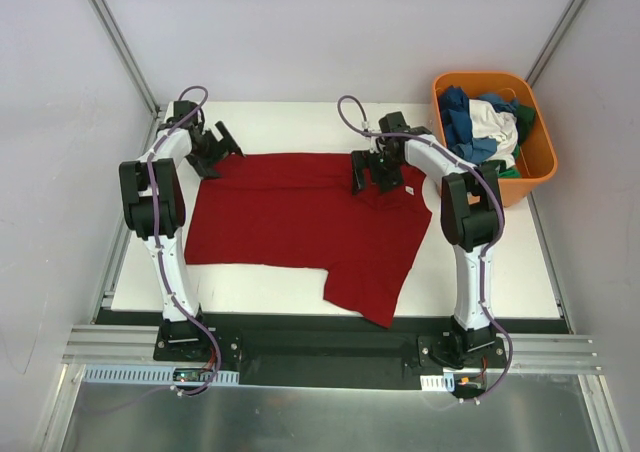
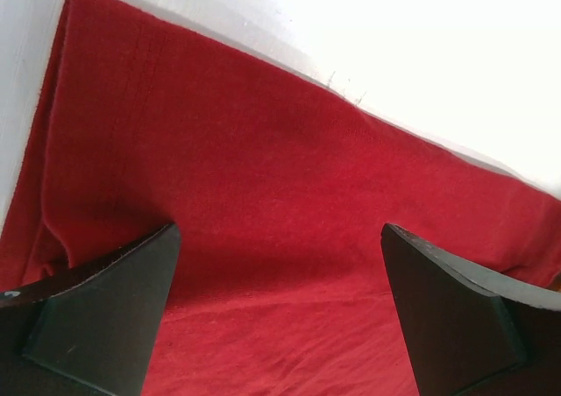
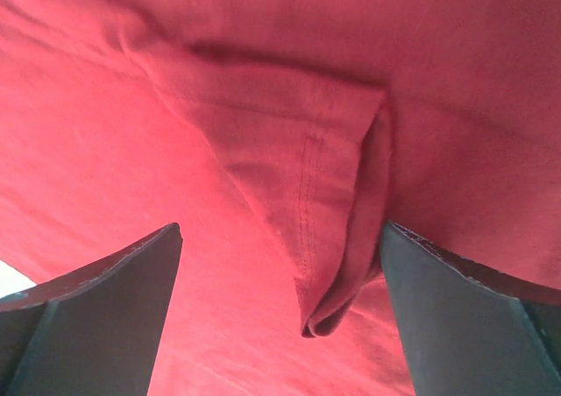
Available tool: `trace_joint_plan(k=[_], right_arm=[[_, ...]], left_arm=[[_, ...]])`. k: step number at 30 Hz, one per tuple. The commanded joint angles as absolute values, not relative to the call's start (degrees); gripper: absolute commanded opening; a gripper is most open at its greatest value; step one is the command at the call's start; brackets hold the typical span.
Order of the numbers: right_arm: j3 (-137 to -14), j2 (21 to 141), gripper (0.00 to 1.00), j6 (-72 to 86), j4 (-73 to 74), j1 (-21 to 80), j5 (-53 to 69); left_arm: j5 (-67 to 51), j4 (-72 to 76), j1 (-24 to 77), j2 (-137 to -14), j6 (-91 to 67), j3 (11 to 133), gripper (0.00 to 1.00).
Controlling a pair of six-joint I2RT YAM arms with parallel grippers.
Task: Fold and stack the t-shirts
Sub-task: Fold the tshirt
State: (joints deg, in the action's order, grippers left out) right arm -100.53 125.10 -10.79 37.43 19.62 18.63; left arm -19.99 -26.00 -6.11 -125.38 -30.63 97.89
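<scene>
As the red shirt (image 1: pixel 300 222) lies spread on the table (image 1: pixel 480 272), the left gripper (image 1: pixel 218 152) and right gripper (image 1: pixel 375 180) hang spread wide at its far edge. Both should pinch that edge together, tucking the bunched sleeve (image 3: pixel 324 203) flat first.

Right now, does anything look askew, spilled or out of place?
The dark red t-shirt lies unevenly. Its near right part juts out at a slant and reaches the near edge of the table. One sleeve is bunched into a fold between the open fingers of the right gripper. Nothing looks spilled or damaged.
</scene>
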Motion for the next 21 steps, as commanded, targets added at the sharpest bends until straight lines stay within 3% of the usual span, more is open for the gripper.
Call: trace_joint_plan(k=[1,5,14,21], right_arm=[[-96.5,120.9,0.97,-13.2,39.1,19.8,23.5],[-91.5,116.4,0.97,-15.1,39.1,20.3,28.0],[-75.3,101.8,0.97,-17.9,39.5,26.3,25.0],[-78.2,97.6,0.97,-15.4,39.3,27.9,15.5]], left_arm=[[-17.6,-28.4,-6.9,-124.5,-29.9,98.3,0.99],[-16.3,-28.9,-7.2,-123.5,-29.9,97.7,0.99],[-14.3,-30.0,-7.4,-121.8,-29.7,97.0,0.99],[-14.0,-30.2,-7.3,-118.5,-29.3,96.2,0.99]])
